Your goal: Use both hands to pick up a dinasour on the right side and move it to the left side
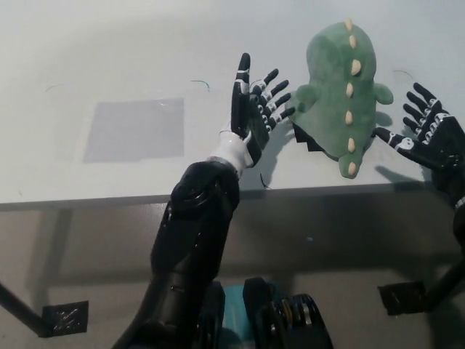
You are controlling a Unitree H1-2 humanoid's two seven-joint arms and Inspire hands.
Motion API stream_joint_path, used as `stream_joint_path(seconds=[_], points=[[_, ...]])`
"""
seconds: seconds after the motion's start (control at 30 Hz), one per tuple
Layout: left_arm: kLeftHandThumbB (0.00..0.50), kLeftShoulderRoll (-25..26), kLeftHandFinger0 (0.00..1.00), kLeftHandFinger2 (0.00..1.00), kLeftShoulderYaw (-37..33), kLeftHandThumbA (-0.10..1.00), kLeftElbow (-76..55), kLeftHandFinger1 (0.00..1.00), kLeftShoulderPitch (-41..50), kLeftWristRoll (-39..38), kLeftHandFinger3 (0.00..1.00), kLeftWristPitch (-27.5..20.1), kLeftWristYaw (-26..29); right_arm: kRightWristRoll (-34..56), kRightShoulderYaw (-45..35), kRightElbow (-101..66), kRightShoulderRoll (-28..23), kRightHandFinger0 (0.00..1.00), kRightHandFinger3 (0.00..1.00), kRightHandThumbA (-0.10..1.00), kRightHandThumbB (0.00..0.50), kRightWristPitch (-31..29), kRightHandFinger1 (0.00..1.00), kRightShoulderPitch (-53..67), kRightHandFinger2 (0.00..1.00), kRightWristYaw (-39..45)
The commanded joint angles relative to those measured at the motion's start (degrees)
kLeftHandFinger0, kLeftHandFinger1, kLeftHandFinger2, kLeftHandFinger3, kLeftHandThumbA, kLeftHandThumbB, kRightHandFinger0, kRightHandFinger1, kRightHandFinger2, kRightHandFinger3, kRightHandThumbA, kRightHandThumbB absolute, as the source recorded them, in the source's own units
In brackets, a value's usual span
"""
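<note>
**Plush flanked, not yet held**

Fingers point(270, 98) spread wide on left hand point(253, 113) and right hand point(429, 134), gripping nothing. Between them, upper right of frame: green dinosaur point(340, 87), soft, rounded, cream spikes down its back. Likely to slip or topple if squeezed unevenly. Smooth pale table point(109, 51); grey rectangular patch point(134, 129) at left.

Green dinosaur point(336, 87) is showing a cream spine row; white table point(109, 65) is bearing a grey patch point(134, 129); both hands are showing black with white marks.
</note>
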Motion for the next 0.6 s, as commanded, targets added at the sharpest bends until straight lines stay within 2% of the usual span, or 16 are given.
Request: stream_joint_path(seconds=[0.0,0.1,0.13,0.17,0.2,0.3,0.37,0.5,0.53,0.57], points=[[0.365,0.2,1.00,1.00,0.3,1.00,4.5,1.00,-6.6,0.1,1.00,-1.6,0.3,-2.2,0.8,4.4,-0.8,1.00,1.00,1.00,0.179,-5.2,1.00,-6.6,1.00,0.5],[0.395,1.2,1.00,1.00,0.2,1.00,9.6,1.00,-10.1,1.0,1.00,-2.9,1.0,-3.2,1.3,10.8,-1.0,1.00,1.00,1.00,0.200,-7.1,1.00,-10.7,1.00,0.3],[0.424,1.4,1.00,1.00,0.4,1.00,10.9,1.00,-11.7,0.9,1.00,-2.9,1.1,-3.4,1.3,14.0,-1.2,1.00,1.00,1.00,0.215,-7.2,1.00,-13.1,1.00,0.3],[0.425,1.4,1.00,1.00,0.5,1.00,11.4,1.00,-11.9,0.8,1.00,-3.1,1.1,-3.4,1.3,14.6,-1.2,1.00,1.00,1.00,0.216,-7.5,1.00,-13.5,1.00,0.4],[0.425,1.5,1.00,1.00,0.4,1.00,11.7,1.00,-12.4,1.0,1.00,-3.3,1.1,-3.6,1.4,15.9,-1.3,1.00,1.00,1.00,0.246,-7.9,1.00,-14.4,1.00,0.5],[0.445,1.7,1.00,1.00,-0.2,1.00,13.0,1.00,-13.9,1.9,1.00,-4.2,1.5,-4.0,1.6,20.7,-1.6,1.00,1.00,1.00,0.251,-9.1,1.00,-17.7,1.00,0.8],[0.422,1.9,1.00,1.00,-0.4,1.00,14.0,1.00,-14.9,2.6,1.00,-4.1,2.4,-4.2,1.6,22.2,-1.5,1.00,1.00,1.00,0.281,-9.4,1.00,-19.0,1.00,0.7],[0.440,2.8,1.00,1.00,-1.6,1.00,17.7,1.00,-16.9,4.2,1.00,-5.1,2.5,-3.6,0.9,24.4,-1.5,1.00,1.00,1.00,0.306,-10.4,1.00,-20.3,1.00,1.3],[0.419,2.8,1.00,1.00,-1.6,1.00,18.6,1.00,-17.4,4.2,1.00,-5.5,2.7,-3.6,0.8,25.0,-1.4,1.00,1.00,1.00,0.339,-10.5,1.00,-20.7,1.00,1.2],[0.418,2.8,1.00,1.00,-1.6,1.00,19.1,1.00,-17.7,4.2,1.00,-5.8,2.9,-3.4,0.7,25.3,-1.4,1.00,1.00,1.00,0.344,-10.6,1.00,-20.9,1.00,1.3]])
